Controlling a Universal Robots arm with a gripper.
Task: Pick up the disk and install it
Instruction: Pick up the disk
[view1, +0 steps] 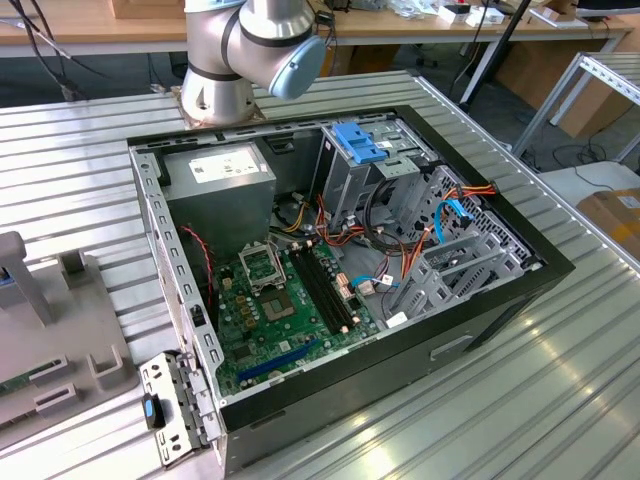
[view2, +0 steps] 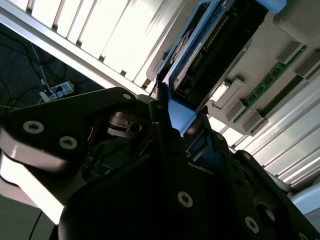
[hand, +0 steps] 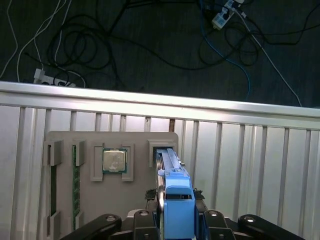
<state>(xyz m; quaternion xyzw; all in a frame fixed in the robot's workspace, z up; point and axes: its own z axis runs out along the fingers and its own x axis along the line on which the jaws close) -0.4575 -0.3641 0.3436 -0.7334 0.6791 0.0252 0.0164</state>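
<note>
while fingers (view2: 166, 145) clamp disk (hand: 178, 210) | ribbed metal table (hand: 250, 150) | dark floor (hand: 165, 70), cables (hand: 95, 47)

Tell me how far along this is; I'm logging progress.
Nothing looks done yet. In hand: the pincer straddles the disk, which stands in its slot on the grey parts tray. Left: lifting it and installing it in the open computer case.

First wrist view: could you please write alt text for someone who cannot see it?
The gripper clasps the blue-framed disk, standing on edge in a slot of a grey tray. A processor chip sits in the same tray.
</note>
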